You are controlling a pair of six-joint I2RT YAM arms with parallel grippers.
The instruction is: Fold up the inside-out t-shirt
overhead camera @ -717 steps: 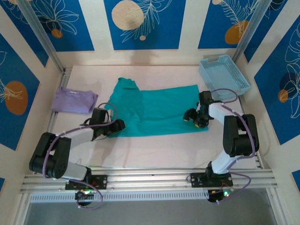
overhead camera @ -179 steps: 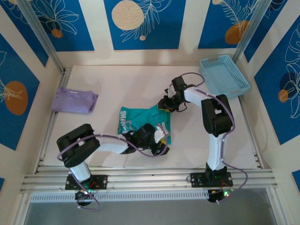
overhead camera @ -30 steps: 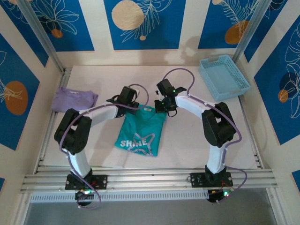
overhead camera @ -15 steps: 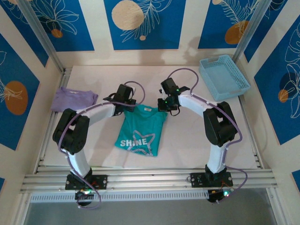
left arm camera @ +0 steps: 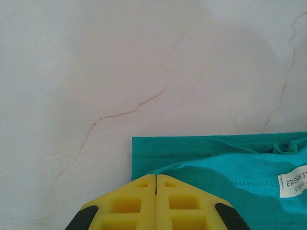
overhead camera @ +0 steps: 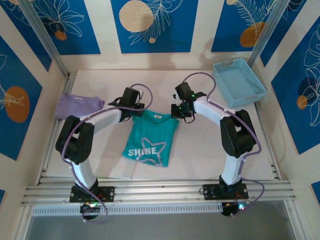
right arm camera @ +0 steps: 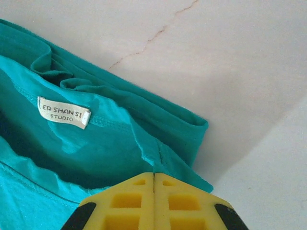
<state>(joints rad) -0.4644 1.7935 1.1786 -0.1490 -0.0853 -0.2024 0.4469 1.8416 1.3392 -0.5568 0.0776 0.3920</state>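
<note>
Top external: table (overhead camera: 210, 145) under the teal t-shirt (overhead camera: 150, 137), which lies flat, white print up. Blue basket (overhead camera: 240, 85) far right of the t-shirt, lavender garment (overhead camera: 77, 106) to its left. Left gripper (left arm camera: 156, 178) and right gripper (right arm camera: 153, 176) sit at the t-shirt's two shoulders, fingers pressed together; cloth pinched or not, can't tell. Neck label (right arm camera: 64, 112) just inside its collar.

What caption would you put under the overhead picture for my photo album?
Left gripper and right gripper, jaws shut, pinch the shoulders of the teal t-shirt on the table.
</note>
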